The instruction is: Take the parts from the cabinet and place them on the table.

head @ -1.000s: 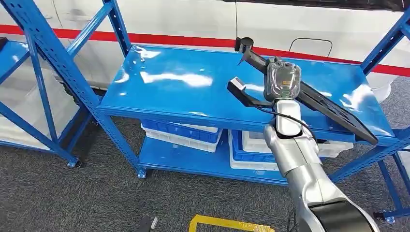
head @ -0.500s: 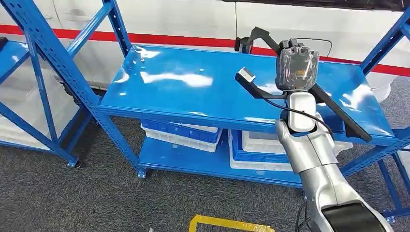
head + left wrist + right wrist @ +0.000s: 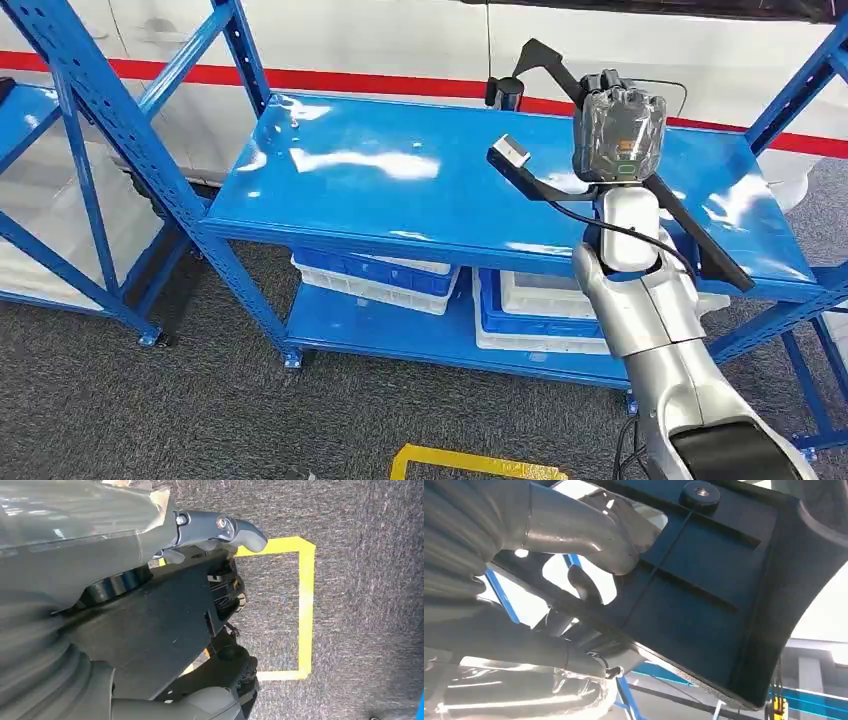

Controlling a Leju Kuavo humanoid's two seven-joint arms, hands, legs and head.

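right hand (image 3: 618, 130), raised above the blue shelf (image 3: 400, 185) of the metal rack, grips a long black plastic part (image 3: 690, 235); the part is lifted off the shelf surface and slants across the rack's right half. in the right wrist view the thumb (image 3: 589, 535) presses on the ribbed face of the part while darker fingers curl beneath it. left hand (image 3: 220, 527) hangs over grey carpet (image 3: 370, 580) with yellow floor tape (image 3: 305, 600); its finger state cannot be told.

Shelf top (image 3: 400, 190) open at left; uprights (image 3: 120, 140) (blue, slanted braces) flank sides.
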